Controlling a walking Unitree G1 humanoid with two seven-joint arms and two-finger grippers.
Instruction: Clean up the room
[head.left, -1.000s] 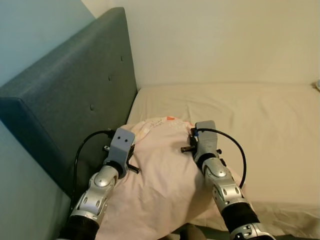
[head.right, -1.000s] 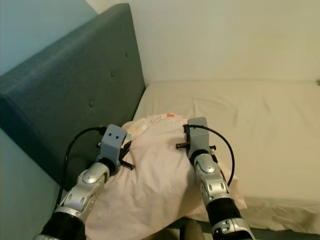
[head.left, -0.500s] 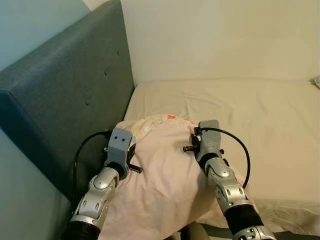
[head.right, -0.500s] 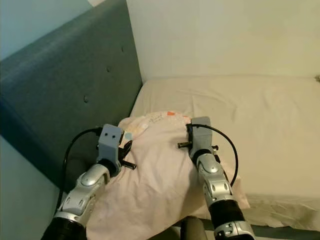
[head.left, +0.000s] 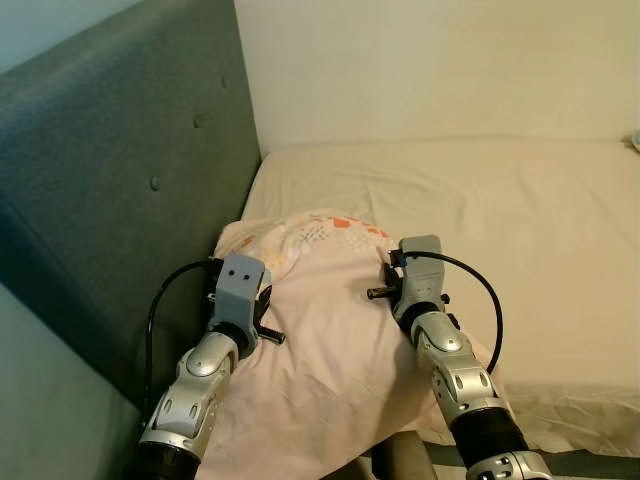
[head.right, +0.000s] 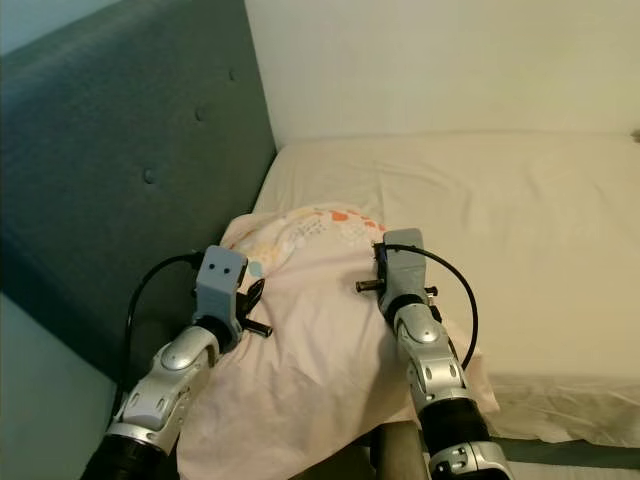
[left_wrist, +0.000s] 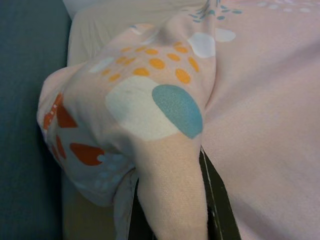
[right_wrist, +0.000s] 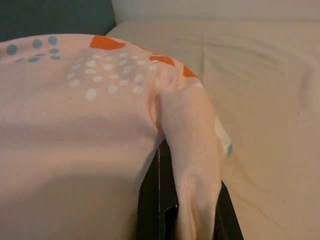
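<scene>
Pink pillow (head.left: 330, 350) is over the near corner of the bed (head.left: 540, 240), next to the dark grey-blue headboard (head.left: 110, 190), with its far edge bunched up and showing an orange, teal and white dot print. It is held up by both grippers over the near side, between the two arms. Left gripper (left_wrist: 172, 210) is clenched on a fold of the pillow's printed edge on the headboard side; the fabric is wrapped over the black fingers (left_wrist: 217, 210), which are closed tight on it. Right gripper (right_wrist: 177, 210) is pinched on another fold of the same edge toward the middle of the bed, cloth draped over its fingers (right_wrist: 155, 200), almost no gap. Both wrists hover just above the pillow surface.
</scene>
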